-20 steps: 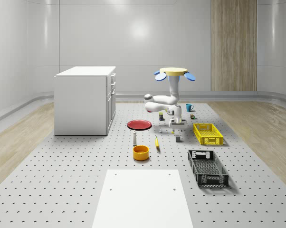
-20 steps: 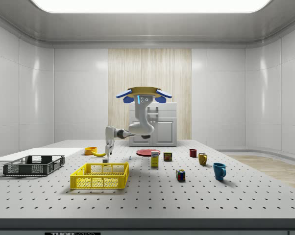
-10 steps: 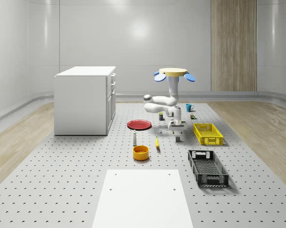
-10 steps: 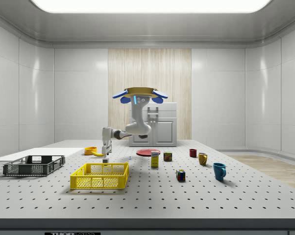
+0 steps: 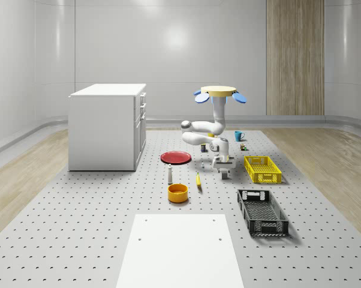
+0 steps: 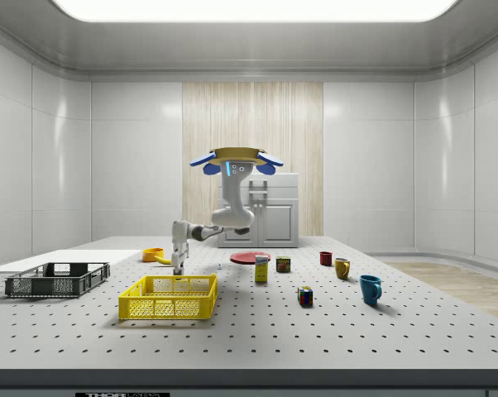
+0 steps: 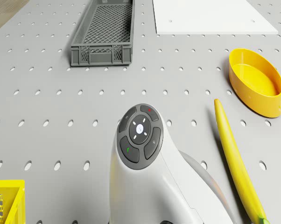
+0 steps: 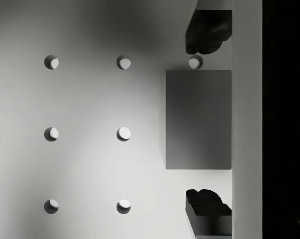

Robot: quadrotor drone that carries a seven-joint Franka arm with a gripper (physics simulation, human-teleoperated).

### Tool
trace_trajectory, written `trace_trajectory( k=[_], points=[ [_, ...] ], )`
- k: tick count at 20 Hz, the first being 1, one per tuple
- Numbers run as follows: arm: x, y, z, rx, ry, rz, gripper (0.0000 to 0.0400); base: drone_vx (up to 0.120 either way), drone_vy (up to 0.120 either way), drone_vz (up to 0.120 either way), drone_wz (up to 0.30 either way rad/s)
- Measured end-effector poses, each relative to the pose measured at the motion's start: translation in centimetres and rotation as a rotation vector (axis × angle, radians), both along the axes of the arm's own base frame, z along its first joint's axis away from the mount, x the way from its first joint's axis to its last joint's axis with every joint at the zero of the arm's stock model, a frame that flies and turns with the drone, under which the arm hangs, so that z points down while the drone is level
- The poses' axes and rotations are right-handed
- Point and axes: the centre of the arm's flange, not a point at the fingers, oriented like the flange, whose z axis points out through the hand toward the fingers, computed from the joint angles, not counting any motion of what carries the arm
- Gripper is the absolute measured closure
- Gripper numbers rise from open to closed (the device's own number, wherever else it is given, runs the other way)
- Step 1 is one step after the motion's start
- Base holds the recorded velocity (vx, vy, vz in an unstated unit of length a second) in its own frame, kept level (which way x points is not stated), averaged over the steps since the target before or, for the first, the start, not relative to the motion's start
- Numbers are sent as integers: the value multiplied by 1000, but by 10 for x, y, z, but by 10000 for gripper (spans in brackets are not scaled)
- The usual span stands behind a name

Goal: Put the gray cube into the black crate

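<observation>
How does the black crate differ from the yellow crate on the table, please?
The black crate is dark, while the yellow crate is bright yellow. In the whole-scene view the black crate lies nearer the camera, close to the white sheet; the yellow crate lies farther back, beside the end effector. The black crate also looks somewhat longer. Both are open-topped, mesh-walled, rectangular, and appear empty.

Bare table (image 7: 52,121) toward black crate (image 7: 103,32); banana (image 7: 234,154) alongside.

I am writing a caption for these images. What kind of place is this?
Probably a simulated robotics test room: a perforated gray table holding crates, cups and a banana, a white cabinet, and bare glossy walls.
</observation>
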Motion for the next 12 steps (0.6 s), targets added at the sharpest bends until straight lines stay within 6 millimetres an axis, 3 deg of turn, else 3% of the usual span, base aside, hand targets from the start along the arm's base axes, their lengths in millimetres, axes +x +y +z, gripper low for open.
trace_trajectory(
  k=[6,12],
  points=[
    [5,0,10,0,0,0,0,0,0,0,0],
    [6,0,13,0,0,0,110,0,0,0,0]
  ],
)
